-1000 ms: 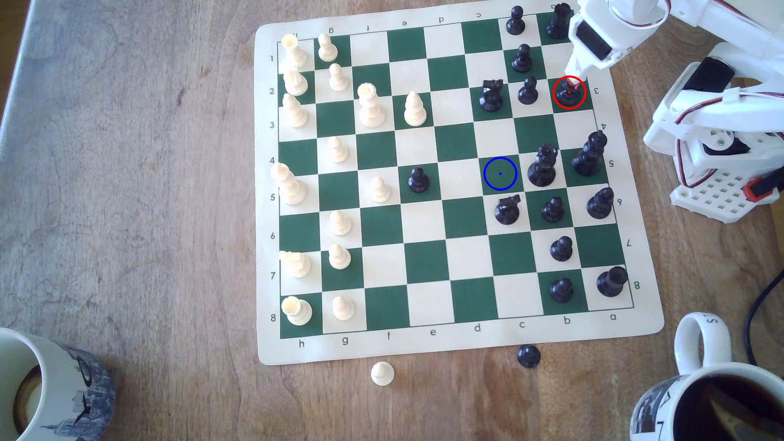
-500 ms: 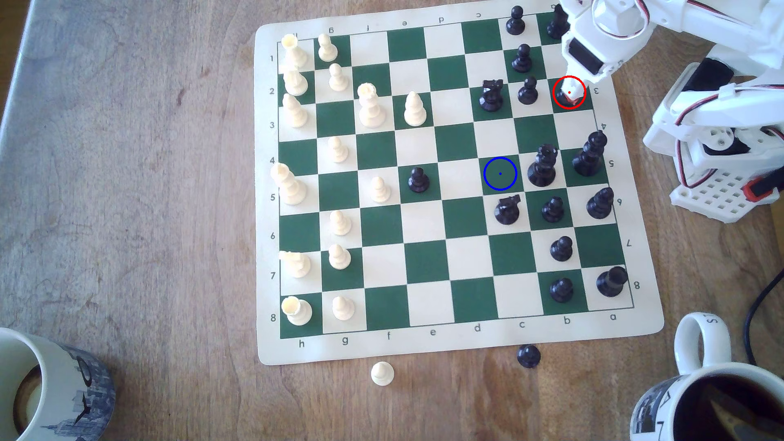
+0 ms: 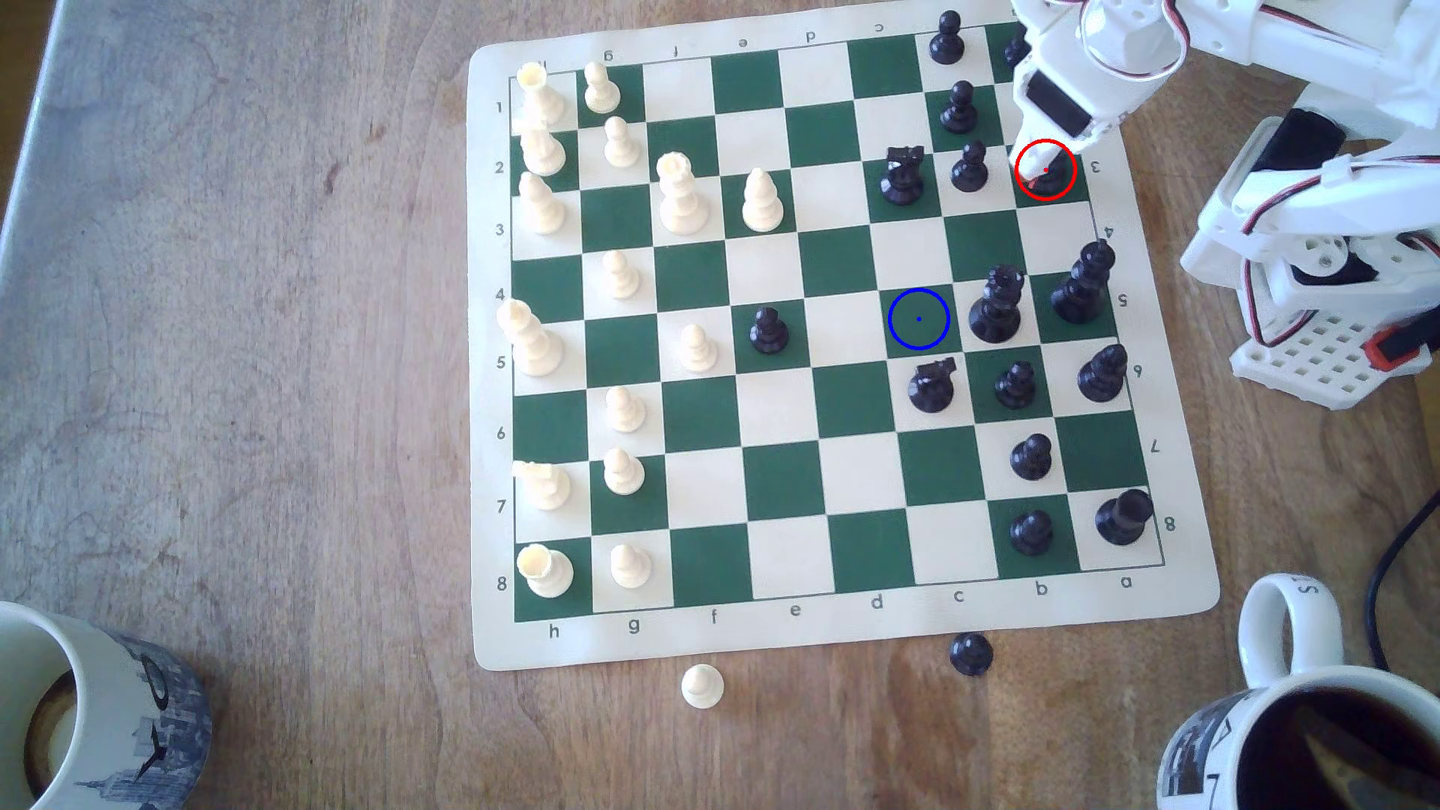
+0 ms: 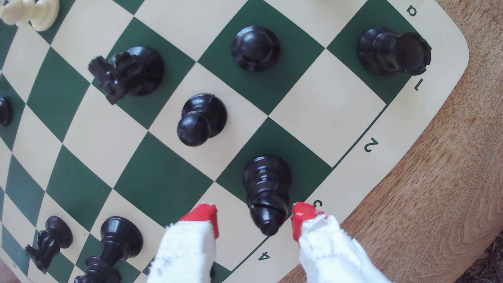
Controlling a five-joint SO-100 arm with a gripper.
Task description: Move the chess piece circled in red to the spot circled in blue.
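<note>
Hovering low over the far corner of the chess mat, the jaws are spread wide, one red-tipped finger on each side of the black bishop. In the wrist view the bishop's pointed tip sits right in the gap, with clear space between it and the finger on one side, while the other red tip is just beside it; nothing is gripped.

The bishop stands upright on its dark green square, and that is the square ringed in red in the exterior view, at the mat's edge on the exterior view's right, next to the printed 3. A white finger tip crosses the red ring from above, covering part of the piece.

The blue-circled spot is a bare dark green square, well apart from the bishop, lower down and toward the exterior view's left. A tall black piece stands on the square just to its right in that view, and a black knight just below it.

A black pawn stands on the square beside the bishop. On the wooden worktop, off the mat, lie a white pawn and a black pawn, with a mug of dark drink nearby.
</note>
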